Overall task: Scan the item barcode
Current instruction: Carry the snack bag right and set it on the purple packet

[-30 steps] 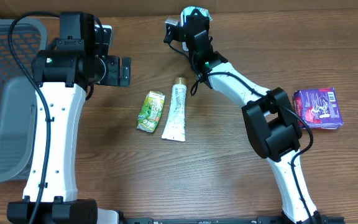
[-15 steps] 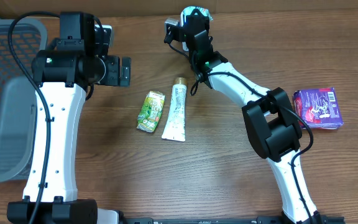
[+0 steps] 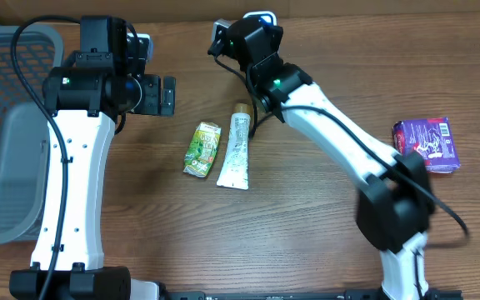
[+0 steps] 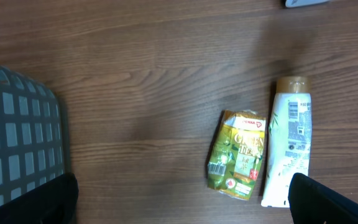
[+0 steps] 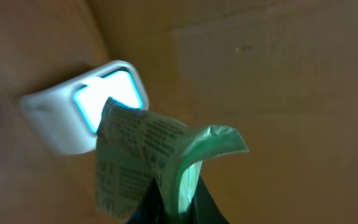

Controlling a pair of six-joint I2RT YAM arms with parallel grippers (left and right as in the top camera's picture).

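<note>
**First onlooker:** Green crinkled plastic packet (image 5: 145, 165), the one to be scanned: where is it?

**Second onlooker:** It is pinched in the right gripper (image 5: 169, 211), whose jaws are closed tight on its lower end. The packet rises from the fingertips with its long axis pointing away, towards a white box-shaped scanner with a glowing blue window (image 5: 55, 121).

**First onlooker:** How close are the two?

**Second onlooker:** In the wrist view the packet's top edge overlaps the lower part of the lit window. Whether they touch, I cannot tell. The scanner sits ahead and slightly left of the fingers. The printed face looks leftwards, so I would guess a small wrist turn squares it to the light. I can make out no barcode.

**First onlooker:** And the other arm?

**Second onlooker:** The left gripper (image 3: 167, 94) hangs empty with its jaws spread wide over the brown wooden table (image 3: 307, 233), well apart from the scanner. The right arm is nearer.
</note>
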